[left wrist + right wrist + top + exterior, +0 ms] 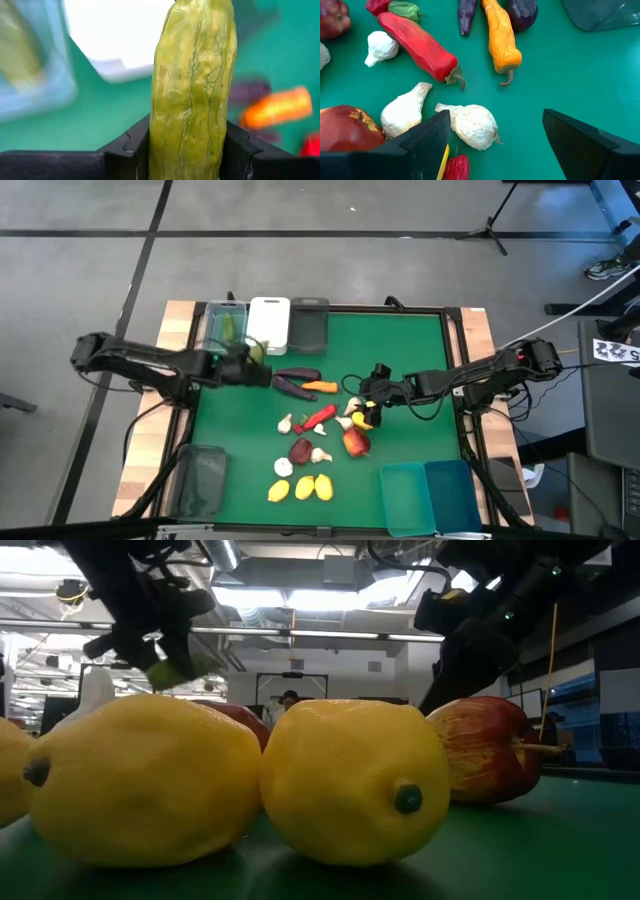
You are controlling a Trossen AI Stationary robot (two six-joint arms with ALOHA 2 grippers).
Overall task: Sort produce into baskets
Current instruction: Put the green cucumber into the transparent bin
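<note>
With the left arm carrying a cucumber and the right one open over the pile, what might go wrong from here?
1. The left gripper pinches the ridged green cucumber only at one end; it may tilt or slip before reaching the clear plastic bin.
2. The right gripper hangs open over crowded white garlic bulbs; closing could catch two, or nudge the long red chili.

A green cucumber (192, 85) stands clamped between the left gripper's (187, 150) fingers (131, 145).
</note>
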